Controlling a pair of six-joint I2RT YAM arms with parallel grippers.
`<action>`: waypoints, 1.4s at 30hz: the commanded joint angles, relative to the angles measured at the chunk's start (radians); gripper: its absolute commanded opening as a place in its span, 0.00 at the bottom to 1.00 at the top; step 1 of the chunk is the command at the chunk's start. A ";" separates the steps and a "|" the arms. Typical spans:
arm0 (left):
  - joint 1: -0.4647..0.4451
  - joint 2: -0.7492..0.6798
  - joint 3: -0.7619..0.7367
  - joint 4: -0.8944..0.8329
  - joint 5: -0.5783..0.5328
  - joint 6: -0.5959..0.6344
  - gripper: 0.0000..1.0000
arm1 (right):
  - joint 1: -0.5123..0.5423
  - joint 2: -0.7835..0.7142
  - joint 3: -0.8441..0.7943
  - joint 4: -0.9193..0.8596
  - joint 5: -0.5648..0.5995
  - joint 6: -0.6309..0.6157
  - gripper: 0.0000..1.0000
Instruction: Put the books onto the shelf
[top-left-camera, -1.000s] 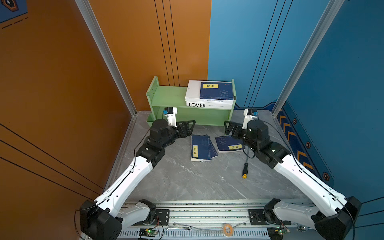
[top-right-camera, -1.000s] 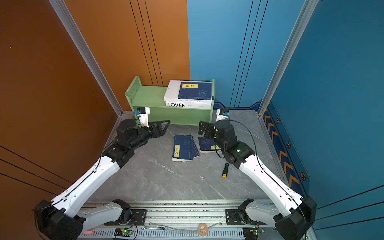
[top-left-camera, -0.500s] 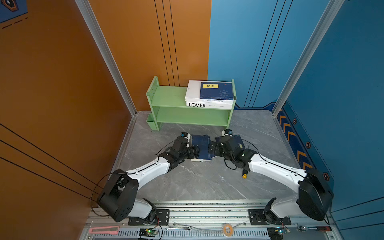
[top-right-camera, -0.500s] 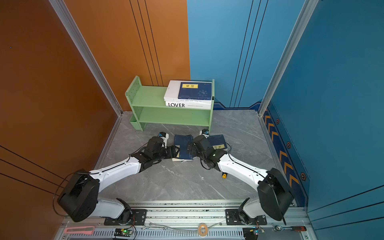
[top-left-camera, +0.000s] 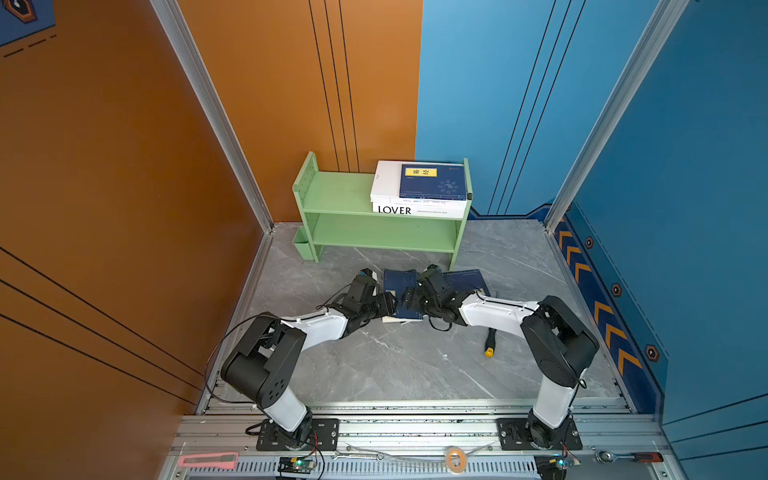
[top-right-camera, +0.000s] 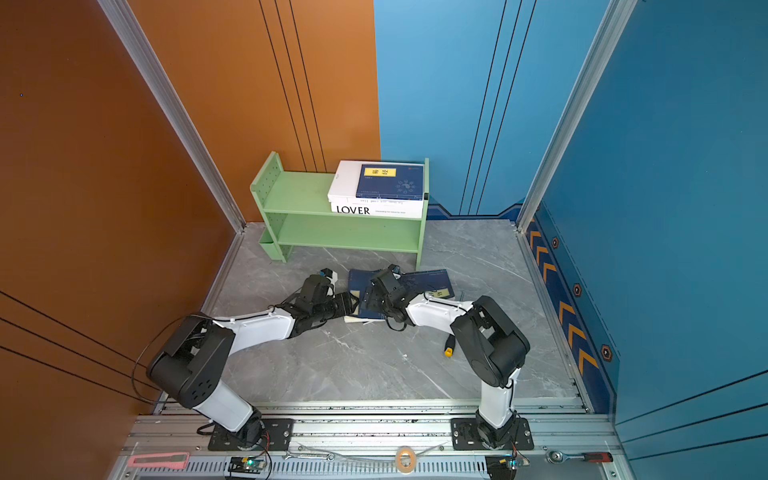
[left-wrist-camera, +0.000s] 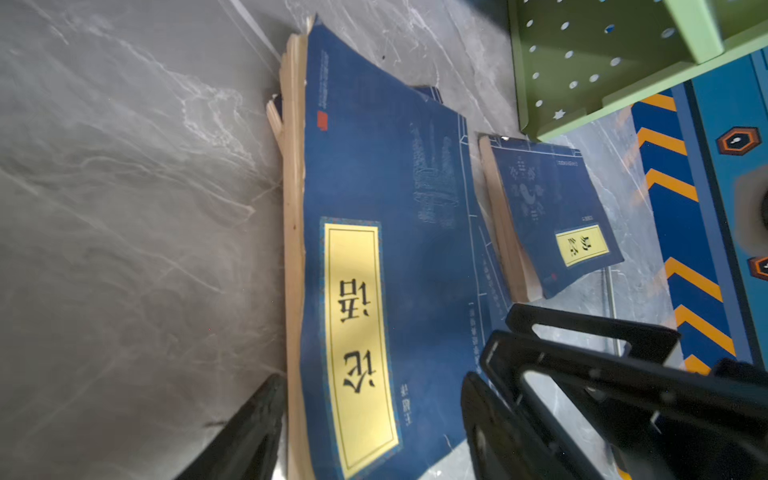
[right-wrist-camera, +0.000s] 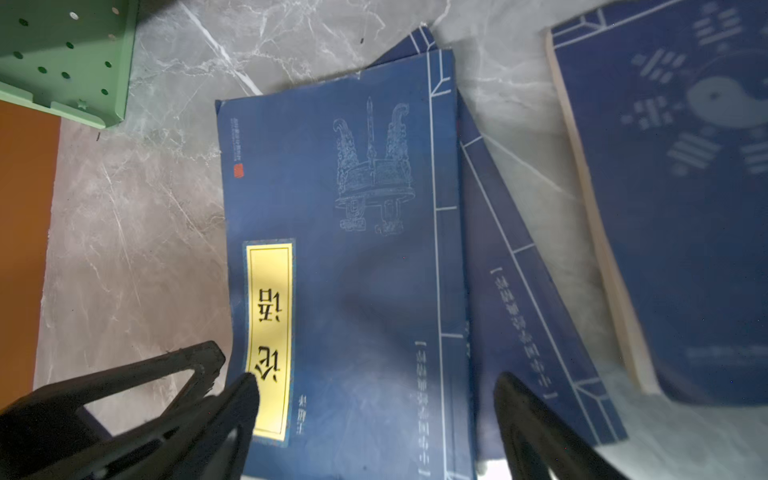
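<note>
A stack of blue books (top-left-camera: 399, 282) lies on the grey floor before the green shelf (top-left-camera: 340, 199). Its top book (right-wrist-camera: 340, 270) has a yellow label, and the book under it (right-wrist-camera: 519, 311) lies askew. Another blue book (top-left-camera: 467, 280) lies apart to the right. My left gripper (left-wrist-camera: 374, 424) is open, one finger by the top book's page edge and the other over its cover. My right gripper (right-wrist-camera: 382, 419) is open, spread over the same cover from the opposite side. On the shelf's top board a blue book (top-left-camera: 432, 183) rests on white books, the lowest marked LOVER (top-left-camera: 415, 210).
A yellow-handled screwdriver (top-left-camera: 489, 345) lies on the floor by the right arm. A small green bin (top-left-camera: 302, 245) hangs at the shelf's left foot. Orange and blue walls close in three sides. The front rail holds a tape roll (top-left-camera: 454, 458) and hand tools.
Both arms have come down from in front of the shelf to the stack on the floor, and both pairs of jaws have narrowed a little.
</note>
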 joint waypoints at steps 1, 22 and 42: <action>0.027 0.059 -0.005 0.017 0.018 -0.024 0.65 | -0.038 0.034 0.029 0.011 -0.038 0.020 0.88; 0.042 0.152 0.016 0.098 0.101 -0.096 0.52 | -0.051 0.081 -0.089 0.692 -0.434 0.350 0.71; 0.080 0.017 -0.110 0.239 0.154 -0.168 0.52 | 0.041 0.108 -0.056 0.497 -0.294 0.280 0.49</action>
